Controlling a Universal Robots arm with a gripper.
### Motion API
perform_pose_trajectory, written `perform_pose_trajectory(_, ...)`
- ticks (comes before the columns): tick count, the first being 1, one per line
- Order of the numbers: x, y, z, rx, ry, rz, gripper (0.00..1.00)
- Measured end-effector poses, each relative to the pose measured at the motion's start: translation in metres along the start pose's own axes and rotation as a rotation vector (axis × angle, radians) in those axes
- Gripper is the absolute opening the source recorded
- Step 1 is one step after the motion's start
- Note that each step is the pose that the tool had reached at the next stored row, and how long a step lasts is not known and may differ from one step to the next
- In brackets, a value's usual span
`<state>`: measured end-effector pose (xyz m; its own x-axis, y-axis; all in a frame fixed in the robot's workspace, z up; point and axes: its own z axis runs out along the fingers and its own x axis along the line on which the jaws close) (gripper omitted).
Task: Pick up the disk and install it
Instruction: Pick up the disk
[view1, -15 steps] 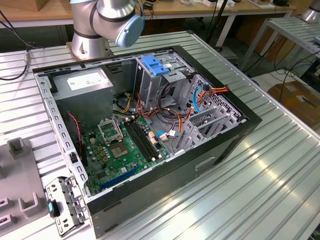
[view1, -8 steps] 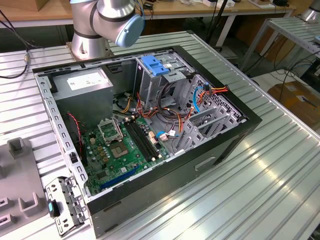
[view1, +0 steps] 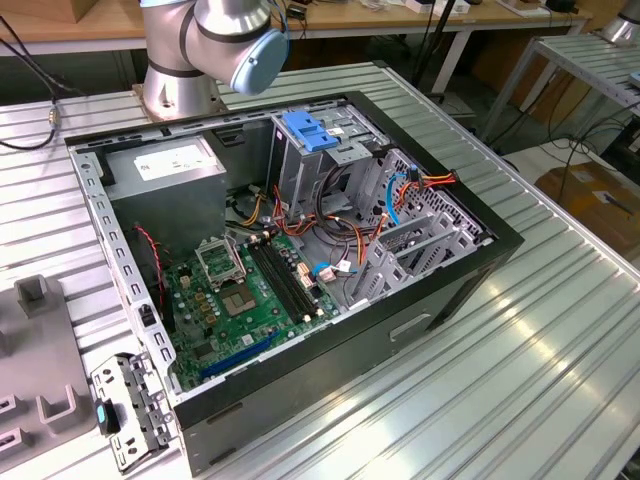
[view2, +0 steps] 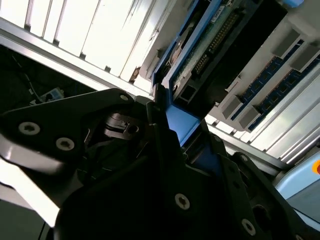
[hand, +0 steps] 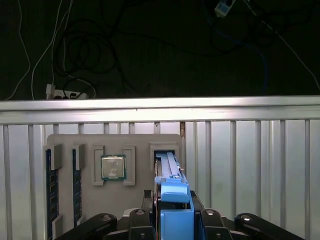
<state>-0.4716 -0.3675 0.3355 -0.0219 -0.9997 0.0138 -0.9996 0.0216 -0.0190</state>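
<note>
Pinching a flat metal hard disk (hand: 167, 162) by its blue plastic side rail, the black two-fingered pincer (hand: 174, 205) has its fingers pressed against both sides of that rail; both wrist views show the contact. The hard disk stands on edge in a slot of the grey moulded fixture tray (hand: 75, 142), at the tray's corner close to the edge of the ribbed aluminium tabletop (hand: 250, 165). In the second wrist view the pincer (view2: 177, 120) clamps the blue rail, and the green circuit board (view2: 215, 35) on the hard disk's underside shows a row of connector pins.

The same tray carries a square silver processor chip (hand: 113, 167) in a middle pocket, its engraving too small to read, and blue memory modules (hand: 48, 165) along the side opposite the hard disk.

In the exterior view, an open black computer case (view1: 420, 330) lies mid-tabletop. Its corner next to the silver robot arm (view1: 215, 40) holds a grey metal power-supply box (view1: 165, 165) with a white sticker whose print is too small to read. A blue plastic handle piece (view1: 307, 130) tops the drive cage, and the green motherboard (view1: 250, 300) covers part of the case floor.
</note>
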Motion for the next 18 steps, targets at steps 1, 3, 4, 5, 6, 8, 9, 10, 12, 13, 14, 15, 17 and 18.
perform_pose_trajectory(1, 0.0001, -0.0001, -0.0057, 0.0000, 0.0008, 0.000, 0.37)
perform_pose_trajectory(3, 0.0002, -0.0002, -0.0130, 0.0000, 0.0014, 0.000, 0.37)
perform_pose_trajectory(4, 0.0002, -0.0003, -0.0148, 0.0000, 0.0015, 0.000, 0.37)
perform_pose_trajectory(5, 0.0002, -0.0003, -0.0158, 0.0000, 0.0015, 0.000, 0.37)
perform_pose_trajectory(6, 0.0002, -0.0003, -0.0159, 0.0002, 0.0014, 0.000, 0.37)
perform_pose_trajectory(8, 0.0002, -0.0003, -0.0159, 0.0004, 0.0013, 0.000, 0.37)
perform_pose_trajectory(9, 0.0002, -0.0003, -0.0160, 0.0001, 0.0014, 0.000, 0.37)
perform_pose_trajectory(10, 0.0002, -0.0003, -0.0161, 0.0001, 0.0014, 0.000, 0.37)
perform_pose_trajectory(12, 0.0002, -0.0003, -0.0162, 0.0001, 0.0015, 0.000, 0.37)
perform_pose_trajectory(13, 0.0002, -0.0003, -0.0162, 0.0001, 0.0014, 0.000, 0.37)
perform_pose_trajectory(14, 0.0002, -0.0003, -0.0165, 0.0000, 0.0015, 0.000, 0.37)
perform_pose_trajectory(15, 0.0002, -0.0003, -0.0168, -0.0001, 0.0015, 0.000, 0.37)
perform_pose_trajectory(17, 0.0002, -0.0003, -0.0174, 0.0000, 0.0015, 0.000, 0.37)
perform_pose_trajectory(18, 0.0002, -0.0003, -0.0177, 0.0000, 0.0015, 0.000, 0.37)
